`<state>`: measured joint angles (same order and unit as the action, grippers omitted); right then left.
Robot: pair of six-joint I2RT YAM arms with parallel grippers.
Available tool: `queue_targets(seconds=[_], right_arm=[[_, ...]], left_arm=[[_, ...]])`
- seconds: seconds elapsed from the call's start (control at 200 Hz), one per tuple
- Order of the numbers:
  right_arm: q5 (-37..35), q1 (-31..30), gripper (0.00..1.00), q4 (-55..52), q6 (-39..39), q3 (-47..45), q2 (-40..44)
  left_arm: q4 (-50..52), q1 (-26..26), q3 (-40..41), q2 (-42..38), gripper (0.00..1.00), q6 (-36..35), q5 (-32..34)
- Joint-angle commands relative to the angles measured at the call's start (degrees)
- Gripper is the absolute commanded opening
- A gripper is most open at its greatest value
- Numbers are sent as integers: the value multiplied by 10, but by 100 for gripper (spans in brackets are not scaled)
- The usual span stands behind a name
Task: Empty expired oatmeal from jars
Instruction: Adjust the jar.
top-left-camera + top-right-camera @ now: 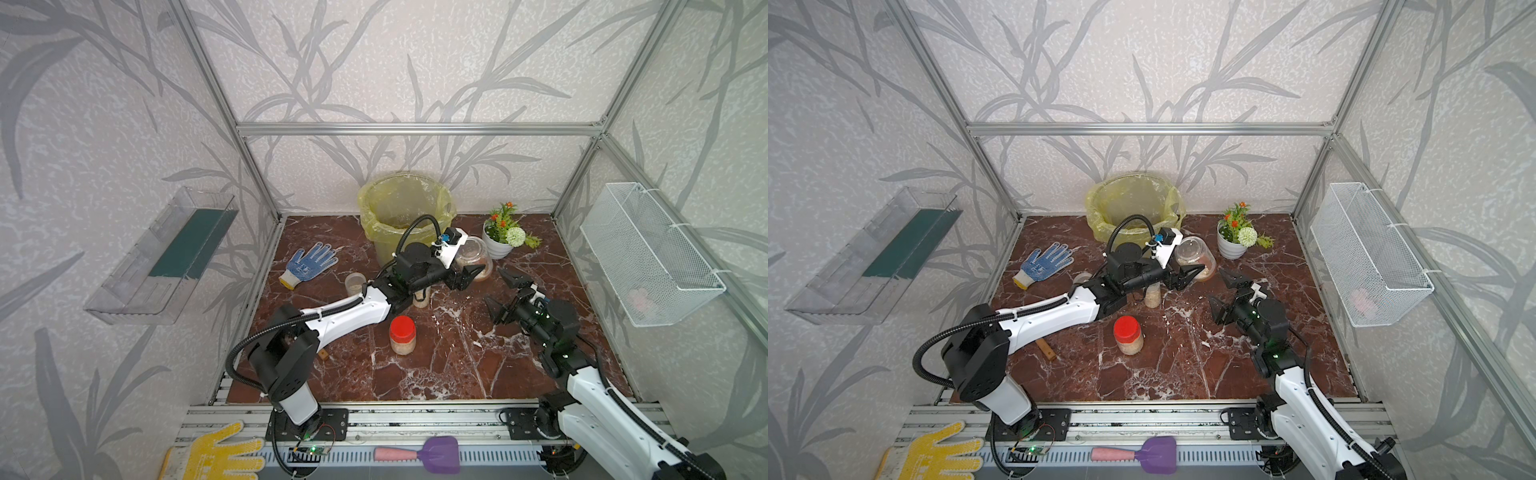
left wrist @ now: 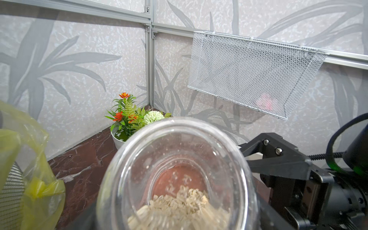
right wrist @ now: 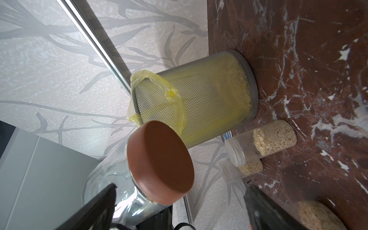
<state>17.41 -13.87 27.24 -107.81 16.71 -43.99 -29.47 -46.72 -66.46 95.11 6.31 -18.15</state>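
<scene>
Clear round jar (image 2: 175, 157) of flaky oatmeal (image 2: 179, 207), clamped in left fingers (image 1: 471, 275), right fingers (image 1: 510, 277) spread empty

This is a robot test cell dressed up as a corner of a home, not a lived-in room. Bare aluminium frame profiles (image 1: 415, 129) hold flat panels of pale wallpaper printed with grey leaves (image 1: 415, 62). The reddish-brown marble-patterned tabletop (image 1: 457, 365) ends at a slotted aluminium rail (image 1: 415, 415). A white-and-black left robot arm (image 1: 345, 316) and its twin on the right (image 1: 598, 399) are bolted there — a small exposed circuit board (image 1: 309, 449) lies by one base. Household props complete it: a white pot of artificial flowers (image 1: 496, 245), a metal mesh bin lined with a yellow bag (image 1: 405, 208) and a white wire basket (image 1: 648, 257) hung on the wall.
</scene>
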Motion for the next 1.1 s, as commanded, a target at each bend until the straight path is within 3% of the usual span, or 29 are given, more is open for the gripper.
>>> queue_targets(seconds=[0.0,0.59,1.095], right_arm=[[-11,2,99,59,-25,-2,-4],[-47,-22,99,231,-38,56,-118],[-86,-68,99,334,-27,106,-212]], left_arm=[[-88,-4,-3,-34,0,15,25],[-194,-21,-2,-9,0,104,135],[-270,-26,2,14,0,196,174]])
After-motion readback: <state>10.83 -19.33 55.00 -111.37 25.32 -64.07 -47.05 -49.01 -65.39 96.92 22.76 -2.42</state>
